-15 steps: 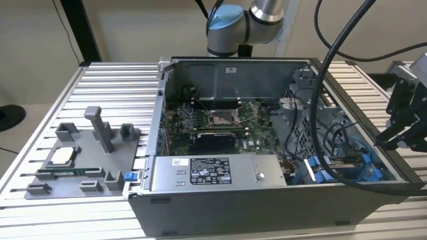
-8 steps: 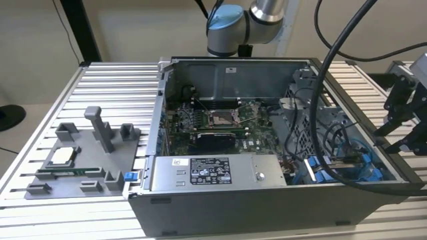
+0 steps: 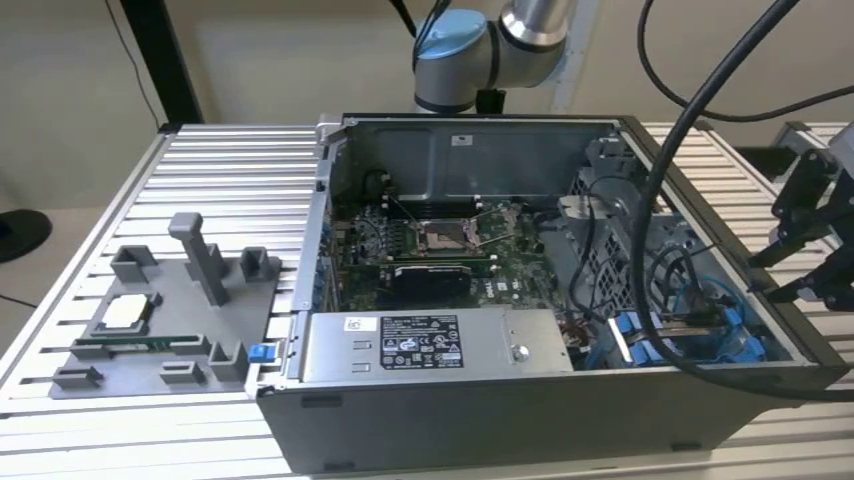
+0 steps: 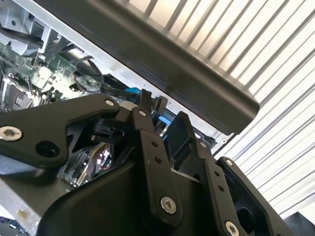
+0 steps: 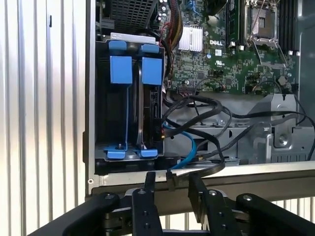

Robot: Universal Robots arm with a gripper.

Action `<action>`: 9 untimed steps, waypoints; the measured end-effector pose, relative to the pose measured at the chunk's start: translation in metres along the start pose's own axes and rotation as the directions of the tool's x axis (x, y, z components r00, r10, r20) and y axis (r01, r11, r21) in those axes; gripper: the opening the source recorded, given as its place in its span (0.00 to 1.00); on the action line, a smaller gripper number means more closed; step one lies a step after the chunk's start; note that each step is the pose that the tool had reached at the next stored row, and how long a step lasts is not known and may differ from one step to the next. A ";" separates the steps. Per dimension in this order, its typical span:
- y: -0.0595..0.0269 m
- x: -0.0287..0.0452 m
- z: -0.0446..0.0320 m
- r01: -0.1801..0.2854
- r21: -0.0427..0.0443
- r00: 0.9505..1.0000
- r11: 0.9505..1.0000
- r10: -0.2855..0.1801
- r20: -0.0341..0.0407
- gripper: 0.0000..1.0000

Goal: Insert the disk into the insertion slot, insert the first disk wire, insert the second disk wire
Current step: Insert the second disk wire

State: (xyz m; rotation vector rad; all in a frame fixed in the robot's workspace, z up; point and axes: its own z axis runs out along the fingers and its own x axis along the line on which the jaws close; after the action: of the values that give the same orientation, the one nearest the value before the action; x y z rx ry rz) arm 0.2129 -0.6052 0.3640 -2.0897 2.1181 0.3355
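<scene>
Slatted aluminium table (image 3: pixel 214 170) carries the open computer case (image 3: pixel 534 410), with the grey power-supply box (image 3: pixel 427 345) at the near wall. The exterior view places the insertion slot (image 3: pixel 694 335) in the case's near corner on that view's right, with the gripper (image 3: pixel 771 278) outside the adjacent wall. The first wrist view looks into the insertion slot (image 5: pixel 101 123): the disk (image 5: pixel 150 98) is seated on edge beside a second blue carrier (image 5: pixel 120 69), long axis running from the gripper-side wall inward. Loose black wires (image 5: pixel 206 113) and a blue wire (image 5: pixel 189 147) lie alongside. In both wrist views the gripper (image 5: pixel 172 184) (image 4: pixel 162 115) has its fingers parted, a black wire end (image 5: pixel 171 181) between them with gaps on both sides.
</scene>
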 end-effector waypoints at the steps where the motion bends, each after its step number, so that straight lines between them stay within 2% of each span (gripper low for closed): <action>1: -0.0005 0.0014 0.0007 0.000 0.000 1.000 1.000 0.000 0.004 1.00; 9: -0.0039 0.0077 0.0070 0.002 -0.001 0.999 1.000 -0.002 0.041 1.00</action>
State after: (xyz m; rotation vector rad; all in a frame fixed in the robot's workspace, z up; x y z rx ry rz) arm 0.2163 -0.6108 0.3551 -2.0671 2.0932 0.3756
